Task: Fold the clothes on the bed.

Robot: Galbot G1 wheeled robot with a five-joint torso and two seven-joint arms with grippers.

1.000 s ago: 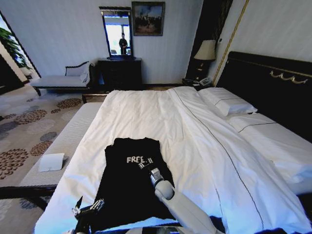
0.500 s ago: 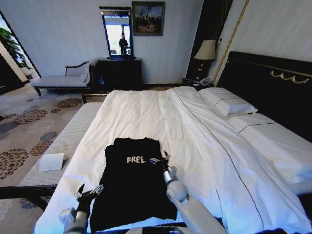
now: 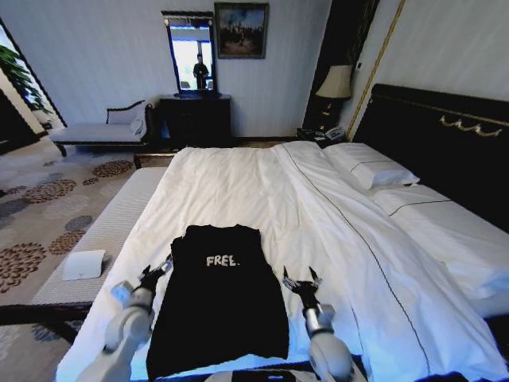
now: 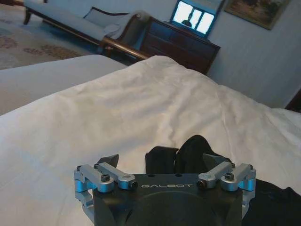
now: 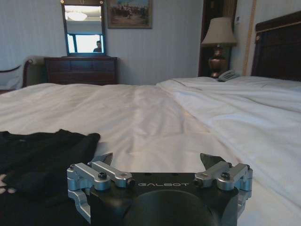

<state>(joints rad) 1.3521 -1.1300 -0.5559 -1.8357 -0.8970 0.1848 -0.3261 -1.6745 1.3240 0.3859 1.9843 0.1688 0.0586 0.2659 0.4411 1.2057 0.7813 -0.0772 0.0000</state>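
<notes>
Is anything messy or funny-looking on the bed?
Nothing much. The black T-shirt lies flat on the white bed, its sleeves tucked in. The left gripper and right gripper sit open beside it.

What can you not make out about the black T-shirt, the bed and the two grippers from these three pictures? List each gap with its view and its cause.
- T-shirt: head view, bottom hem hidden behind the robot's body.
- T-shirt lettering: head view, too small to read its last mark.
- Bed: head view, near end cut off by the lower edge.
- Left gripper: left wrist view, its body hides the shirt beneath.
- Right gripper: open, empty; right wrist view, its body hides the sheet beneath.
</notes>
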